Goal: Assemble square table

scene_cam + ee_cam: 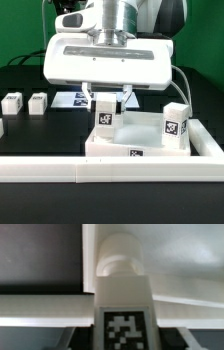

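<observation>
Exterior view: gripped leg (105, 114) at tabletop (110, 149); loose legs (12, 103) (38, 103), border wall (60, 172) nearby.

The square white plastic tabletop tray (143, 129) looks smooth and matt, with a faint sheen along its raised rim. The short white plastic leg (122, 286) has the same smooth, moulded finish, and its black-and-white tag (122, 331) reads as flat printed paper. The black desk (40, 135) appears dull with little sheen. The long white L-shaped border wall (60, 172) is smooth plastic too. The end effector (106, 98) hangs from a glossy white plastic housing (110, 60) beneath a brushed silver metal cylinder (112, 18).
</observation>
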`<state>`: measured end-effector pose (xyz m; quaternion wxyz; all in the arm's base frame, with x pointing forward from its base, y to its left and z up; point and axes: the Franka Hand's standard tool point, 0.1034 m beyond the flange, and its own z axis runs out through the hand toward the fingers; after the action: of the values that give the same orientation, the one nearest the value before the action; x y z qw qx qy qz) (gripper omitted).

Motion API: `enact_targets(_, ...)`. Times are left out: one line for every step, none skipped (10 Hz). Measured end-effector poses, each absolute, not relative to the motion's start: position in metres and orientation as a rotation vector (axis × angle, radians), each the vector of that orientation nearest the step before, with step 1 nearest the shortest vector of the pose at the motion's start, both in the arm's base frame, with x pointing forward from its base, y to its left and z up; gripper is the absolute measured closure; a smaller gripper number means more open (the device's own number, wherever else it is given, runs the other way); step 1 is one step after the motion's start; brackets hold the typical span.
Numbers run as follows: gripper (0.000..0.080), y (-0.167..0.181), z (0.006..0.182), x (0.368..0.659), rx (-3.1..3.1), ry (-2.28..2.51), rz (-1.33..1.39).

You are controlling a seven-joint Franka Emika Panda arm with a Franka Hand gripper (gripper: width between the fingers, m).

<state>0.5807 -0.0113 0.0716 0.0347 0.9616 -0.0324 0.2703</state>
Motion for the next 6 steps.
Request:
enact_targets(0.0354,-0.0109,0.0696,0.5795,2.962,-0.099,0.817)
enact_targets(0.0354,-0.0109,0.0696,0.5794,2.962,-0.100,0.816)
enact_targets(0.0228,-0.0109,0.0695,0.5794,2.962,-0.100,0.816)
enact_targets(0.0166,-0.0109,0.0692,0.5793,2.962,-0.100,0.815)
enact_targets(0.0155,-0.0109,0.0692,0.5792,2.962,-0.100,0.815)
enact_targets(0.0155,-0.0109,0.0691,0.5792,2.962,-0.100,0.815)
